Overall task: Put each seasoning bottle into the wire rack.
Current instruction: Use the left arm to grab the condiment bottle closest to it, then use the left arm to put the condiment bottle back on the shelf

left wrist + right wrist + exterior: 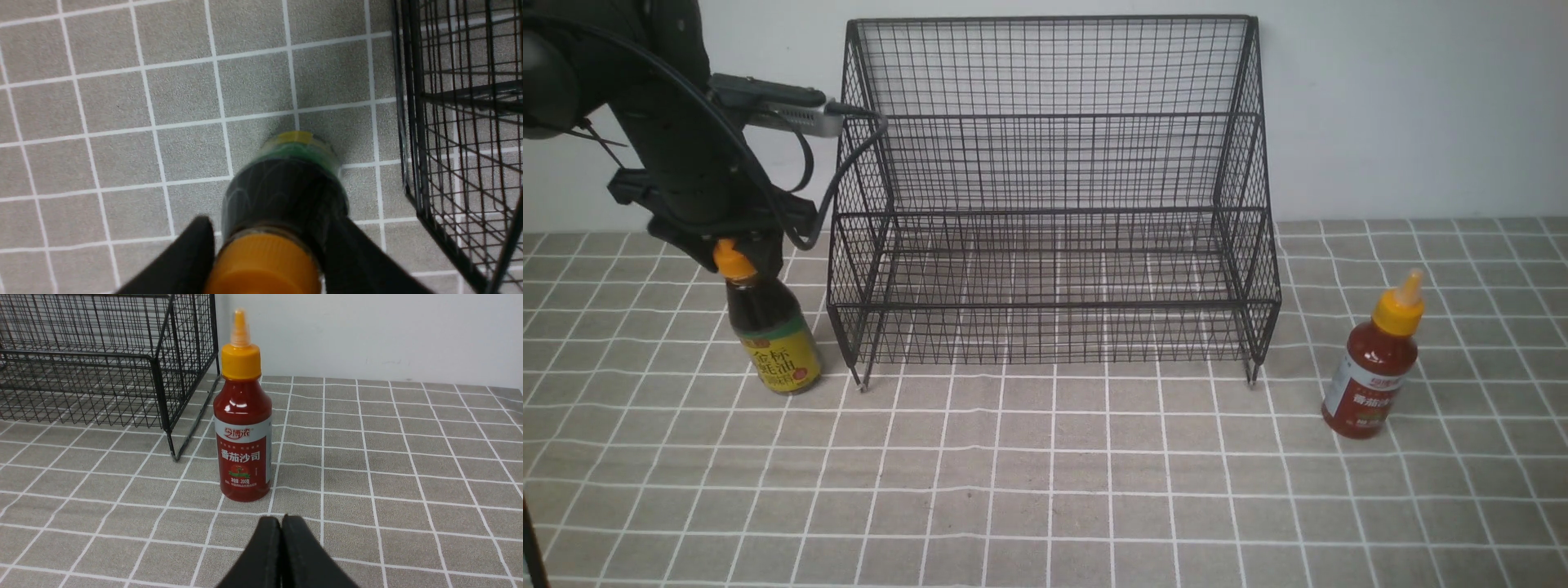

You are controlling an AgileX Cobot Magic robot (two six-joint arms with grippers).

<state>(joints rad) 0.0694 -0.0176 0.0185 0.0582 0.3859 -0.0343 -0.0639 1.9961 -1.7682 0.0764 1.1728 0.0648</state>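
Beside the black wire-mesh rack [1054, 210], the dark brown bottle with a yellow-green label reading 金标 [776, 335] stands, its orange cap between the left gripper's [737, 253] jaws; whether they pinch it I cannot tell. On the rack's other side stands the red bottle with orange nozzle cap [1372, 359]; only the right wrist view shows its 番茄沙司 and 200克 clearly, and the right gripper's [282, 522] jaws pressed together.

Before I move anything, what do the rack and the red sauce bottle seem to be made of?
The rack looks like metal wire with a dark, probably painted or coated finish: thin crossed mesh between thicker rods.
The red sauce bottle is smooth and glossy, with bright highlights; likely clear plastic, though glass is possible. Its cap looks like orange-yellow molded plastic.
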